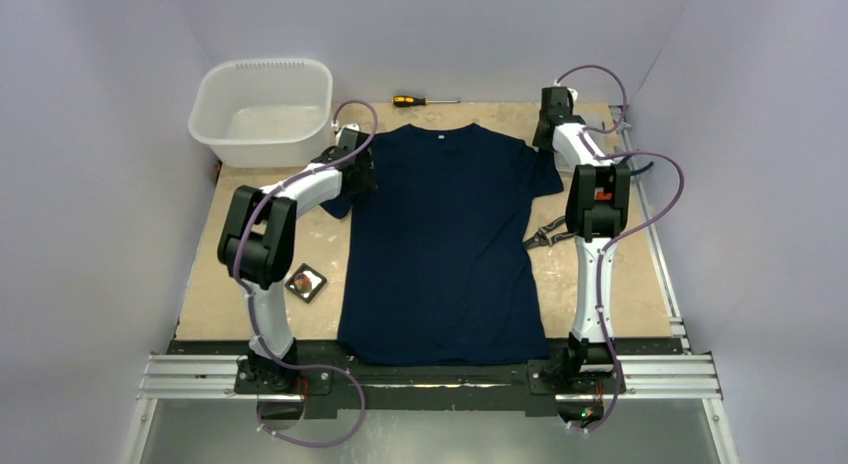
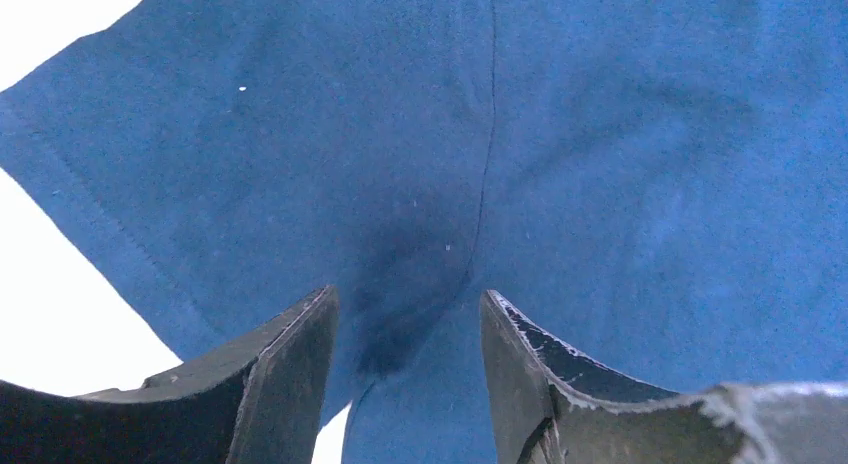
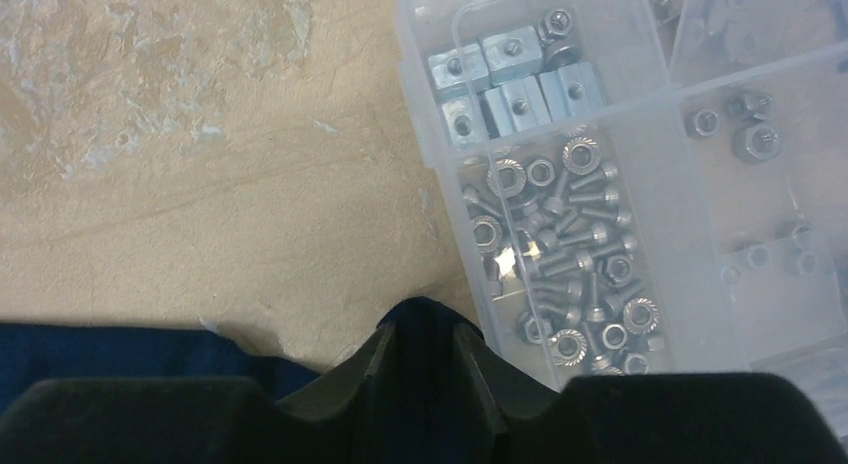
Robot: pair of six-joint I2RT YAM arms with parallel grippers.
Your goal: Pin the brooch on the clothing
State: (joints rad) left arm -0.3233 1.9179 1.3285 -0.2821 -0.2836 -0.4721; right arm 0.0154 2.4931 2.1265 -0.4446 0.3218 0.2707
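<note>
The shirt (image 1: pixel 440 244) lies flat; the brooch (image 1: pixel 303 281) sits unpinned, near left. The left jaws are spread, the right jaws pinch the shirt.

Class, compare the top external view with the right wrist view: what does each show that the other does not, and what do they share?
Only the top external view: the whole T-shirt spread flat, the white basin, the screwdriver, and the brooch in its small tray. Only the right wrist view: the nuts and bolts in the clear parts box. Both: the wooden table, the parts box, part of the T-shirt, and the right hand.
</note>
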